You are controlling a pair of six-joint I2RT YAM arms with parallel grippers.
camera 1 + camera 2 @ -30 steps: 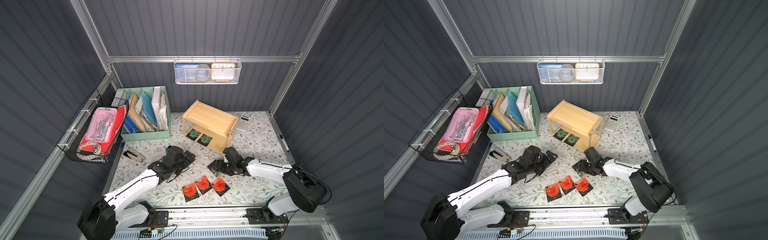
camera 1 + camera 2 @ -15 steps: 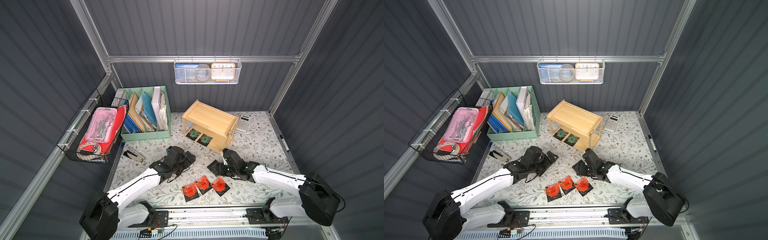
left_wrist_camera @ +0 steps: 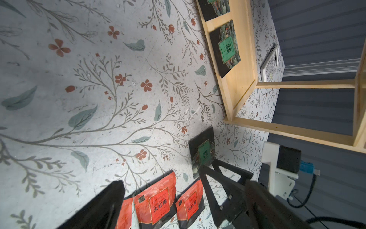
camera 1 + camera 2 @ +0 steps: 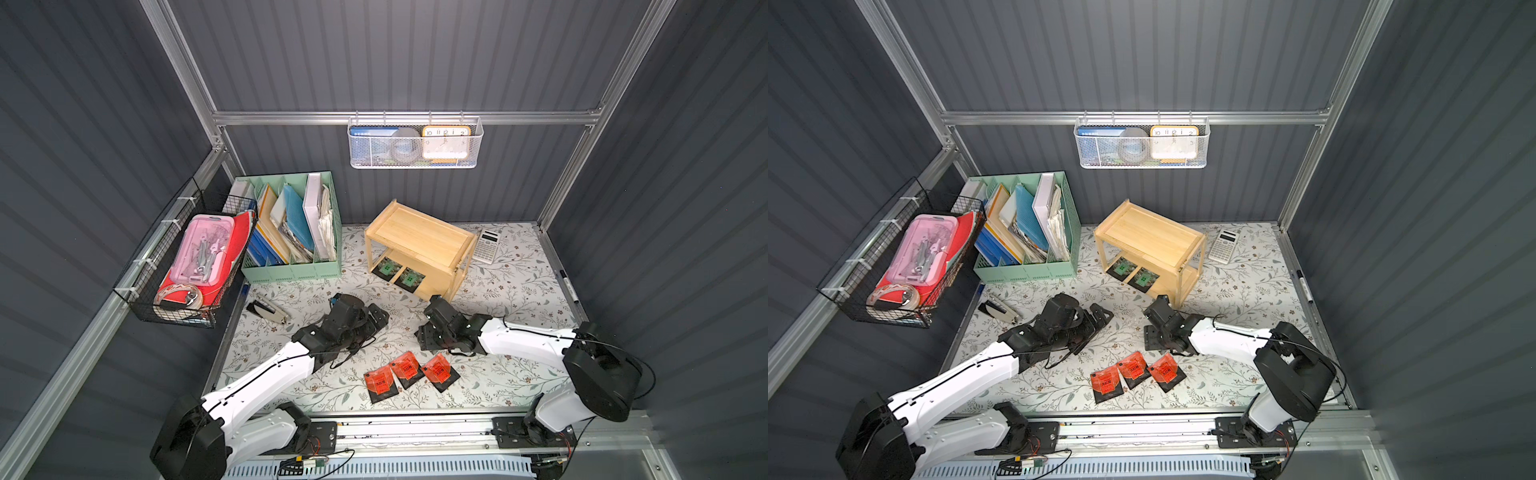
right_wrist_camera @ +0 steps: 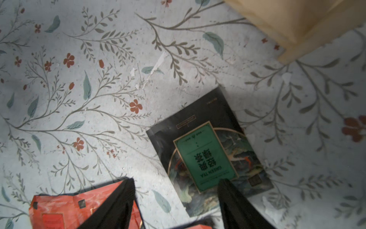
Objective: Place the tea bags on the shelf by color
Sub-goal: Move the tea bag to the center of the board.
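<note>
Working the last green tea bag (image 5: 208,154), lying flat and label up on the table (image 4: 519,282), just off the front corner post of the shelf (image 4: 419,237). Hovering over it w/ right gripper (image 5: 176,186): jaws apart, nothing clamped, one fingertip above the bag's near edge, the other out toward the red bags (image 4: 406,368). Judged as approach-to-grasp, approx. a third of the job done: two green bags (image 4: 398,272) on the lower tier, three red in a row nr the table's front edge, none shelved. To do it well: centre over the sachet first, straddle an edge rather than the flat face, press lightly & pinch. Flat foil, prob. slippery, so likely to skid along the cloth instead of lifting. Keep off the nearest red one, close beside the fingertip. Then lift, go in low through the open front of the lower tier, set down beside the other two. Free board there on the side nr the corner post, but tight under the top board, so level entry. As for left gripper (image 3: 184,188) — spread wide, empty, parked off to the side, no clash expected. Open table btw. arms and shelf, w/ calculator (image 4: 486,245) and file organizer (image 4: 291,266) out of the path.
</note>
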